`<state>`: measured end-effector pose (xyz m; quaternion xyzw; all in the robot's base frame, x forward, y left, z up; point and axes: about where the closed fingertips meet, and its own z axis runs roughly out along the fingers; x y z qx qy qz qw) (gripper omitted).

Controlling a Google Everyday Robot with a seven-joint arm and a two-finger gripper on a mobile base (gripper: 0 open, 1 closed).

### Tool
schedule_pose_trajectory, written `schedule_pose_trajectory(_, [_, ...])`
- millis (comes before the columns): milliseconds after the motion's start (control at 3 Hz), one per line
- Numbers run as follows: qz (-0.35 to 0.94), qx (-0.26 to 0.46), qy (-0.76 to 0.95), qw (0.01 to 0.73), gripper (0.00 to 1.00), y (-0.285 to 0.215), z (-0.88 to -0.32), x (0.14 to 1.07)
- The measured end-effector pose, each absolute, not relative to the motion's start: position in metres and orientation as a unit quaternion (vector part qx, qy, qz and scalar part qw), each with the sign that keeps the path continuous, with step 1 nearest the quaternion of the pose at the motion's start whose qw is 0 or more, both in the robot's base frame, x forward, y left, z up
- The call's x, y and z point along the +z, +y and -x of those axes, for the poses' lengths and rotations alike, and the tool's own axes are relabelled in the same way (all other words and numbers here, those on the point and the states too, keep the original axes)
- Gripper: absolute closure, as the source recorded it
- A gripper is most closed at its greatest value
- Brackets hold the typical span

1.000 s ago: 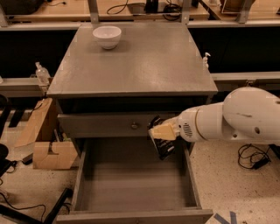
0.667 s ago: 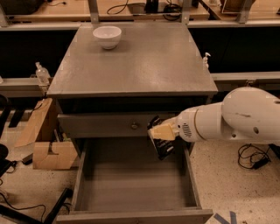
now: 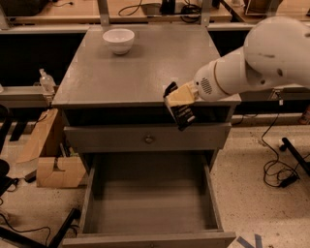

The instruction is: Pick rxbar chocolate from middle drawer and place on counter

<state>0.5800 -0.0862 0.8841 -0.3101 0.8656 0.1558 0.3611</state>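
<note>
**A:** How is the arm posed?

**B:** The white arm (image 3: 261, 58) comes in from the right edge, its forearm angled down and to the left. The gripper (image 3: 175, 98) is at the front edge of the counter (image 3: 140, 72), right of centre.

**A:** And the pincer?

**B:** It is clenched on the rxbar chocolate (image 3: 182, 115). The tan fingers (image 3: 183, 93) pinch the bar's upper end. The black wrapper hangs tilted below the counter's lip, just above the closed drawer front (image 3: 111, 140) with 1 round knob.

**A:** What about the surface and the room?

**B:** 1 white bowl (image 3: 118, 39) sits near the counter's far left corner, well apart from the gripper. Below, the middle drawer (image 3: 150, 203) stands pulled out, its grey floor in view. The speckled floor (image 3: 252, 193) has a cardboard box (image 3: 53, 169) left of the cabinet and black cables (image 3: 273, 164) on the right. Wooden benches (image 3: 58, 12) run behind.

**A:** Is anything unclear?

**B:** The arm is cut off at the right edge. The wrapper's lettering is unreadable, and the fingers hide the bar's top.
</note>
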Motion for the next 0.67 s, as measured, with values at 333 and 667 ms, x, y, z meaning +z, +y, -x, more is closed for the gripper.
schedule_pose_trajectory(333, [0.328,0.141,0.853,0.381,1.00,-0.080,-0.627,0.929])
schedule_pose_trajectory(667, [0.343,0.129,0.835,0.410,1.00,-0.072,-0.701,0.963])
